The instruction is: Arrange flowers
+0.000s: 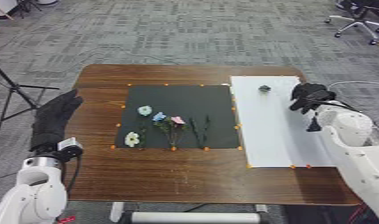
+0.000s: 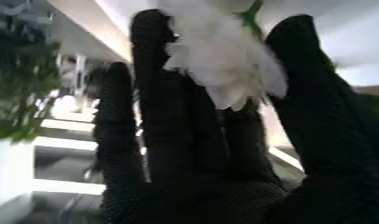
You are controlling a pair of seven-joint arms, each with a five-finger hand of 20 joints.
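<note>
In the head view, your left hand [image 1: 54, 116] reaches over the worktop's [image 1: 159, 180] left edge, fingers straight and close together. Between it and your right hand [image 1: 312, 96], the black mat [image 1: 185, 95] carries a cream flower [image 1: 132, 139], a blue flower [image 1: 159, 116], a pink flower [image 1: 177, 120] and green stems [image 1: 200, 134]. Your right hand is at the white sheet [image 1: 279, 135].

In the right wrist view, you have a white flower [image 2: 223, 57] between that hand's thumb and straight, slightly spread fingers; you cannot tell whether they pinch it.
</note>
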